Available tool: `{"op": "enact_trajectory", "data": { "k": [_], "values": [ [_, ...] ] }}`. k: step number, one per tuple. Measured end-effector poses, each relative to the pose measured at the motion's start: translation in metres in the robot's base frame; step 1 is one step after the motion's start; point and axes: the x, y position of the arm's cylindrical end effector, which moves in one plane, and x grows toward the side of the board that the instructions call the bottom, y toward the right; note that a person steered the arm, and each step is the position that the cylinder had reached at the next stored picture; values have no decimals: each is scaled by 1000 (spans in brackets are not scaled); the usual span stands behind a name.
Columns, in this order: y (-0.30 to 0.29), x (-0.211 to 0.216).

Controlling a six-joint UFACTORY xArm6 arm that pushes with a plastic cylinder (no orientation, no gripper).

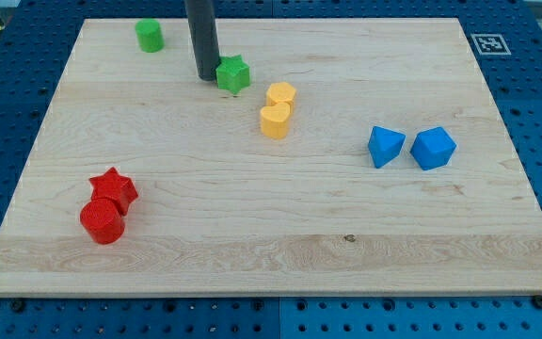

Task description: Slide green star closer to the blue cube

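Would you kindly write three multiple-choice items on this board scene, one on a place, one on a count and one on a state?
1. My tip stands where relative to the green star block?
A. at its left side in the view
B. at its right side
C. far below it

2. How many blue blocks lie on the wooden board?
A. one
B. two
C. three

3. The red star block and the red cylinder block are:
A. far apart
B. stacked
C. side by side, touching

Key: A, the rod's end sits just left of the star; B, the two lie at the view's right; C, no gap shows.
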Motion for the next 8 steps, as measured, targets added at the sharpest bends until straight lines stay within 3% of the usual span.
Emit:
{"op": "enact_trajectory", "data": {
  "k": [3,4,6,8],
  "values": [
    [128,0],
    [155,-22],
    [229,25],
    [265,67]
  ]
}}
